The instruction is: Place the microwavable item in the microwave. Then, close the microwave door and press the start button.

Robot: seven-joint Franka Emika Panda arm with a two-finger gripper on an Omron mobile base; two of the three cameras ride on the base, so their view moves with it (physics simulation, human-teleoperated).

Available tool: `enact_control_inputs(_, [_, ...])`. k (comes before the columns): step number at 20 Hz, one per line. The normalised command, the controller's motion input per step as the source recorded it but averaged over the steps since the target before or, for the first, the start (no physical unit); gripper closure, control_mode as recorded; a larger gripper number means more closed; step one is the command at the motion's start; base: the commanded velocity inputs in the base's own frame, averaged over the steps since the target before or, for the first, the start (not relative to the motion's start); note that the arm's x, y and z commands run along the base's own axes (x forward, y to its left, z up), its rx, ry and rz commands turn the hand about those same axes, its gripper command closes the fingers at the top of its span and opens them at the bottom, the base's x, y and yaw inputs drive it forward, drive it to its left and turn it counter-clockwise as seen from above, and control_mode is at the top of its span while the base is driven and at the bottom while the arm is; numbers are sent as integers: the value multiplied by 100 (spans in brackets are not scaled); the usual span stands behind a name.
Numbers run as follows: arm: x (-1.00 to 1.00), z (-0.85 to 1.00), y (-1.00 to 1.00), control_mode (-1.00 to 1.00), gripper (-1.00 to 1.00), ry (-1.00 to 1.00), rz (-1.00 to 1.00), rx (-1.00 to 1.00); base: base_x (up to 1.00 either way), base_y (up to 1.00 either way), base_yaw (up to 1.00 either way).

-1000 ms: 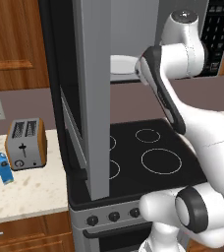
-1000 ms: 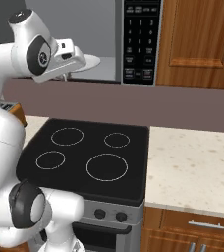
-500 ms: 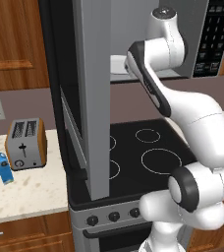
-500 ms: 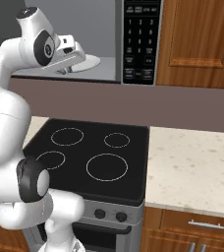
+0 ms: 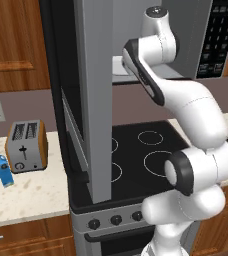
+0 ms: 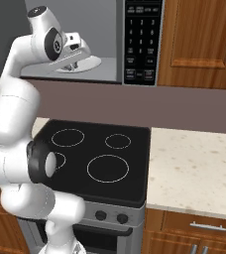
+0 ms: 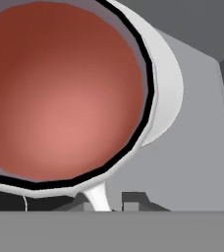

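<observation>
The small white mug with the reddish inside (image 7: 60, 93) fills my hand view from above, its white rim and black edge line running close to the camera, with the grey floor and wall of the microwave cavity beyond it. I judge the mug to be at the cavity mouth, over or just beside the pale round turntable plate (image 6: 87, 63); whether it rests on that plate I cannot tell. Over the last second the arm has swung its upper links to its left and carried the hand further toward the opening of the large grey metal microwave (image 6: 110, 44). That puts the placing step near its end; the release, the door and the start button remain.

The tool (image 6: 74, 49) is clenched, and I judge it to be grasping the mug by its handle. The wide grey-framed microwave door (image 5: 98, 100) stands swung fully out, edge-on in the left base view. The arm rises from the base, bends at the elbow above the black glass cooktop (image 6: 92, 158), and reaches up, hand pitched down into the cavity.
</observation>
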Motion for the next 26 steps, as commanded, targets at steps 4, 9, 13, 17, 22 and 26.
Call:
enact_control_inputs(4, [57,-8,0,-100,100,3,0,-1,0,0,0])
enact_control_inputs(9, [52,-26,0,-100,100,5,0,-3,0,0,0])
enact_control_inputs(13, [38,-23,3,-100,100,5,0,-2,0,0,0])
enact_control_inputs(17, [25,-18,9,-100,-100,4,0,-2,0,0,0])
enact_control_inputs(22, [-11,-17,8,-100,-100,-1,0,-2,0,0,0])
enact_control_inputs(26, [-39,-3,1,-100,-100,-12,0,0,0,0,0])
